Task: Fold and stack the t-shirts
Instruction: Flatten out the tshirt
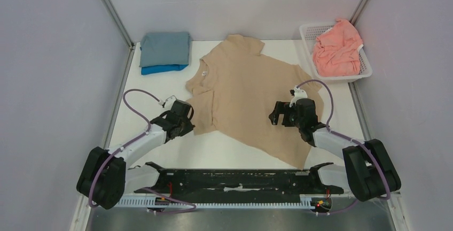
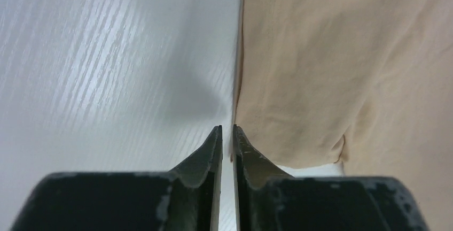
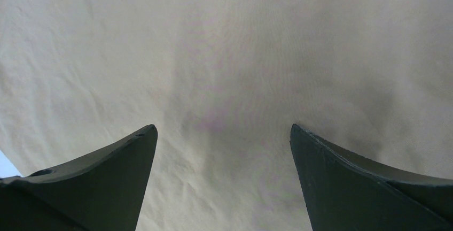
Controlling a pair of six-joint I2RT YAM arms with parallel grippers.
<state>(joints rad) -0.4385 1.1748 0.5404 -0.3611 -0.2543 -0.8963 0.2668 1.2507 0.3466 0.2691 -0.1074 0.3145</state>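
where the tan t-shirt [image 1: 251, 92] ends, left fingers [image 2: 205, 161] closed, right fingers [image 3: 107, 183] apart above it

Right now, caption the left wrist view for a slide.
Left end effector shut at edge of tan t-shirt, white table beside.

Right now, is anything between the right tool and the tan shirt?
Nothing visible. The right tool hangs open directly over the tan shirt, with only bare cloth below it. The basket with the pink shirt sits off at the far right.
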